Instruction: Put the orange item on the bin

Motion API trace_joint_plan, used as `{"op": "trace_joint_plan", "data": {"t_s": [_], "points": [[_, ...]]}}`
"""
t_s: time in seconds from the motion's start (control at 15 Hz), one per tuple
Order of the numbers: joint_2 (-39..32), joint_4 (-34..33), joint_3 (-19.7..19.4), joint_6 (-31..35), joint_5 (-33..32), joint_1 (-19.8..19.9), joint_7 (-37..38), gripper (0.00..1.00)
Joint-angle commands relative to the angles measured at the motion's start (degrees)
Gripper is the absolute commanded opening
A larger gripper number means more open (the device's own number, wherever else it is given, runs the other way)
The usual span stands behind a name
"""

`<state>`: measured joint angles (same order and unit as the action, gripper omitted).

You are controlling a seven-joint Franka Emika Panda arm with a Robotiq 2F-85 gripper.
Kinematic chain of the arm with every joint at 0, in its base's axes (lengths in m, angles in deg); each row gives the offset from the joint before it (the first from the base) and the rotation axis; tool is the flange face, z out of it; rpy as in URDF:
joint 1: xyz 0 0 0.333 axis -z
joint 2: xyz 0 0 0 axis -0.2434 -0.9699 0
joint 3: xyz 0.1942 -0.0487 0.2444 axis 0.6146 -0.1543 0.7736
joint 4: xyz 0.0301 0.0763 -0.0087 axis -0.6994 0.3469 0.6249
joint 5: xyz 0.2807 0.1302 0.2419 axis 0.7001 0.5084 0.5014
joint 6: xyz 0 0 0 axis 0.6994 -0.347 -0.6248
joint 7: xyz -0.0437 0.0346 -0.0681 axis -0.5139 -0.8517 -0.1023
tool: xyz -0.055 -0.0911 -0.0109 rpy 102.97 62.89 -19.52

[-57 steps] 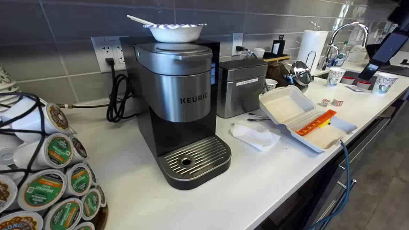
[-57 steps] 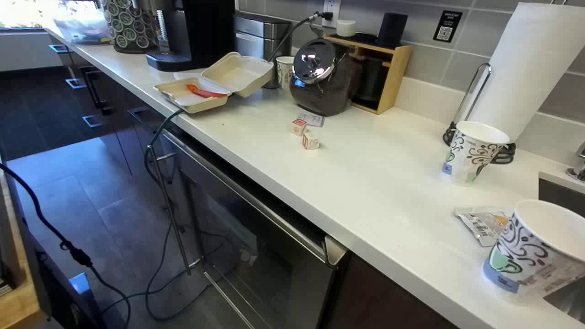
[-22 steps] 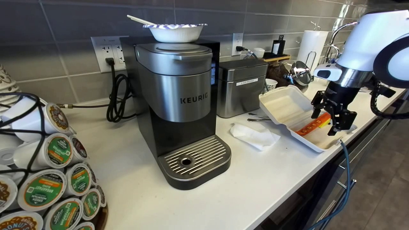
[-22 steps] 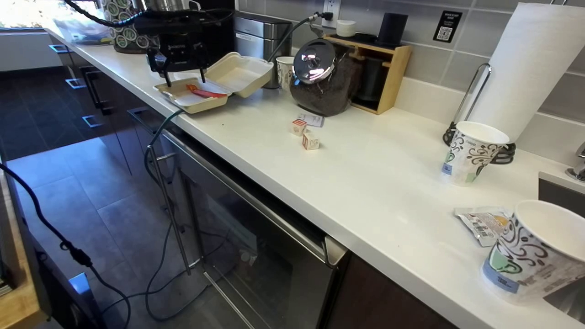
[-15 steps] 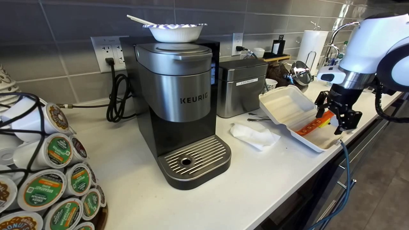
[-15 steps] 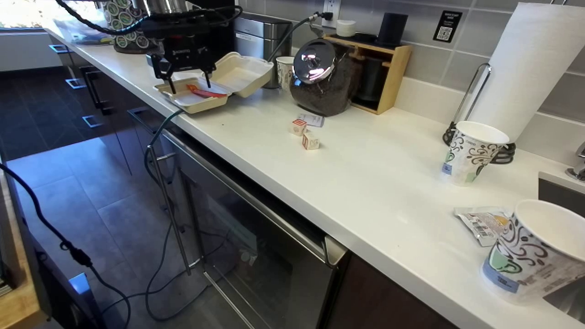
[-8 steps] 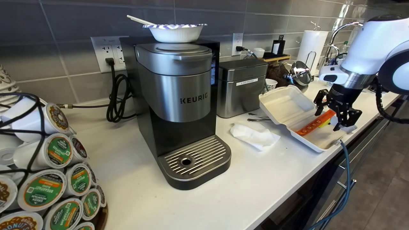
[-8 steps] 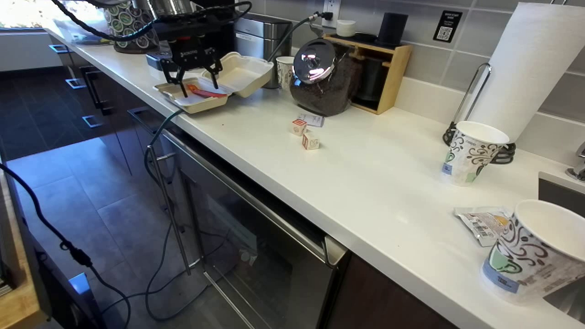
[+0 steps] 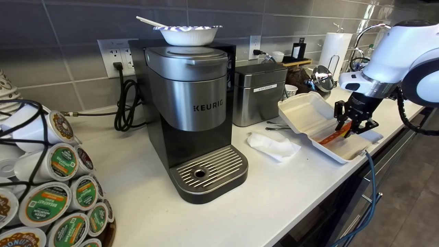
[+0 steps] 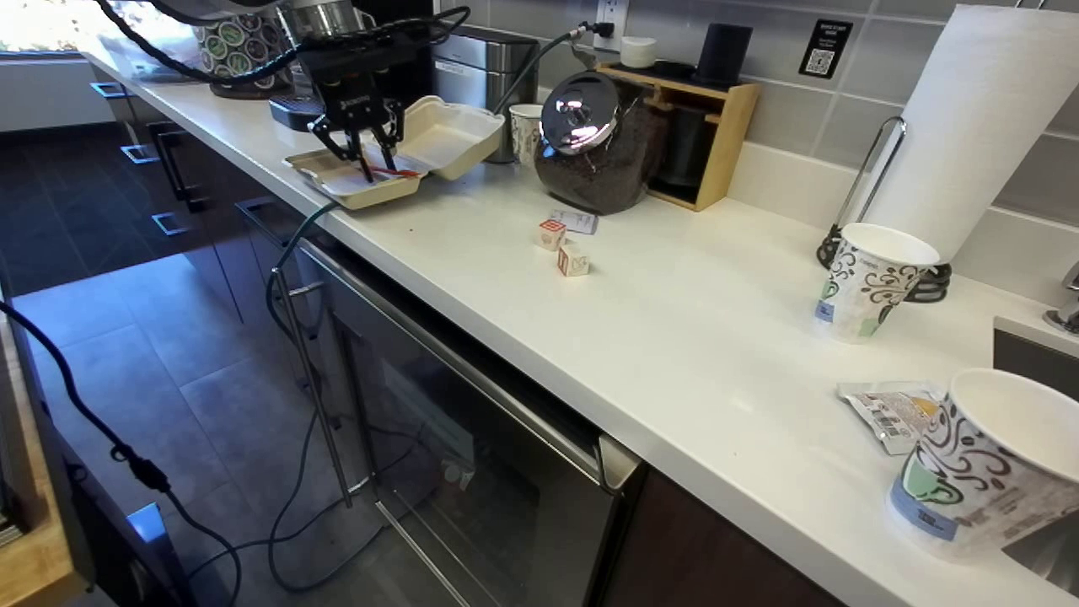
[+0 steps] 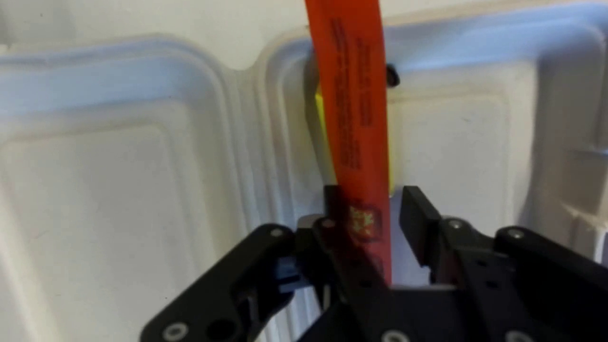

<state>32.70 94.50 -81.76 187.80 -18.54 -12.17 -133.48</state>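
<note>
desk point(image 10: 691, 362): everything handled here is carried on this long white surface.

arm point(image 9: 399, 56): it is held bent, wrist tilted, over the foam tray point(image 9: 305, 111), presumably so that the contents can be gripped from above.

coffee maker point(image 9: 192, 96): it is placed apart from the jaws and, it is judged, not needed for the task.

foam tray: its lid is folded back, so that the shallow base is exposed; it is set at the front edge of the desk.

steel box point(image 9: 260, 99): the bin is not plainly identified; this lidded, labelled box near the foam tray may be meant, the label being unreadable.

jaws: spread, tips pointing down, one on either side of the orange item point(image 11: 358, 128); in the wrist view a gap is seen at the picture's right, while contact at the left cannot be confirmed. a grasp is judged to be lined up but not yet made.

orange item: a flat, printed piece, laid in the base of the foam tray, its far end seen crossing the rim in the wrist view; being long and thin, it is probably best taken across its width, as the jaws are set.

yellow piece point(image 11: 321, 110): mostly covered by the orange item, which may be propped on it; it could be caught too if the jaws were brought together low.
</note>
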Motion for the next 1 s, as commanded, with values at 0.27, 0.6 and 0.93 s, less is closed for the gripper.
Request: {"op": "trace_joint_plan", "data": {"t_s": [0.27,0.6,0.93], "points": [[-1.4,-0.1,0.6,2.0,-0.2,0.5,-2.6,0.0],[5.1,2.8,0.1,2.2,-5.7,-1.1,3.3,0.0],[8.1,0.9,0.4,4.6,-12.7,-1.3,11.1,0.0]]}}
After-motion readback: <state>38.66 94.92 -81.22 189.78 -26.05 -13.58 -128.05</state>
